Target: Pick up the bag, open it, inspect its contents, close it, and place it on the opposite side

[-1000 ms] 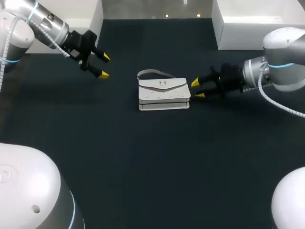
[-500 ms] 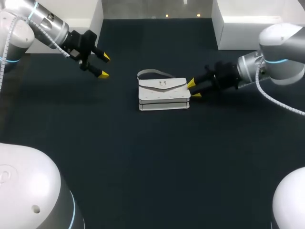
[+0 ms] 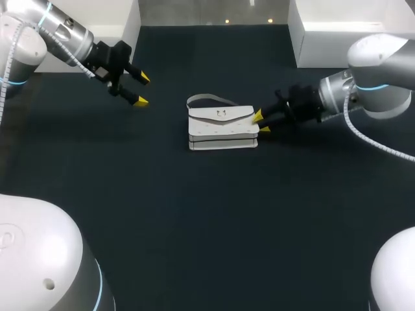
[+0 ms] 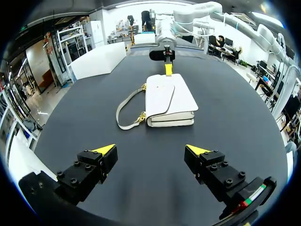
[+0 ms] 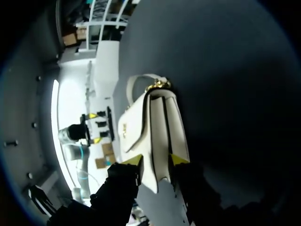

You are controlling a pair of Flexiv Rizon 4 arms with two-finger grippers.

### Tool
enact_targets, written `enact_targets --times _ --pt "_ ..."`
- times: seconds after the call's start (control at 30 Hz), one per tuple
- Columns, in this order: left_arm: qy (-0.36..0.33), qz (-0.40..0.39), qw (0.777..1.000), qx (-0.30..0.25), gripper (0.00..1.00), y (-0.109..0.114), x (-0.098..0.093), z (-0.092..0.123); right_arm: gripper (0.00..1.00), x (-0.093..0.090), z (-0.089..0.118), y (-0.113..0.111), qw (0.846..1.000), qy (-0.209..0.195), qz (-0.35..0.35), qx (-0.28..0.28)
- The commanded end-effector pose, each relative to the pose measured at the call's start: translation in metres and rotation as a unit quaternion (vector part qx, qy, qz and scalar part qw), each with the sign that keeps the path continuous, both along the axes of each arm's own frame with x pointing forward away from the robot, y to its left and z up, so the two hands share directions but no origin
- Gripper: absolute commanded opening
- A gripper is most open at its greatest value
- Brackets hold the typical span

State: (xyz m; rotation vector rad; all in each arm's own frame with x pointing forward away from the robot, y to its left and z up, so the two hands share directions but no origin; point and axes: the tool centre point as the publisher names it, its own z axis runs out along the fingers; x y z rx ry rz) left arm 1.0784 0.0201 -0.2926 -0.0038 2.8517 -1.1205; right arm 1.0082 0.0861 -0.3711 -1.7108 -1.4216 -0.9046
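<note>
Bag lies flat mid-worktop. R jaws spread, straddling its end, not pinching yet. Risk: shallow bite at the edge, so bag cd slip or swing on lift & flap flop open. L jaws spread, well apart.

We're looking at a dark table filling the frame. Lying flat on it, just above centre, is the white bag, flap side up, its strap curling onto the surface toward the upper left.
</note>
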Motion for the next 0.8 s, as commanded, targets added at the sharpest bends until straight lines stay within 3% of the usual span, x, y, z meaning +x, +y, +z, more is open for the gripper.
enact_targets --times 0.03,0.23,0.5,0.7,0.8 --pt "-0.001 0.000 1.000 -0.001 1.00 0.000 0.000 -0.001 0.31 -0.004 0.005 0.003 1.000 0.000 -0.002 -0.007" --pt "-0.001 0.000 1.000 -0.001 1.00 0.000 0.000 -0.001 0.28 -0.007 0.010 0.008 1.000 -0.005 0.003 -0.013" --pt "-0.001 0.000 1.000 -0.001 1.00 0.000 0.000 -0.001 0.21 -0.007 0.002 0.012 1.000 0.000 0.000 -0.014" --pt "-0.001 0.000 1.000 -0.001 1.00 0.000 0.000 -0.001 0.02 -0.009 -0.001 0.013 1.000 0.002 -0.001 -0.011" --pt "-0.001 0.000 1.000 -0.001 1.00 0.000 0.000 -0.001 0.00 -0.009 0.000 0.015 1.000 0.001 -0.001 -0.008"
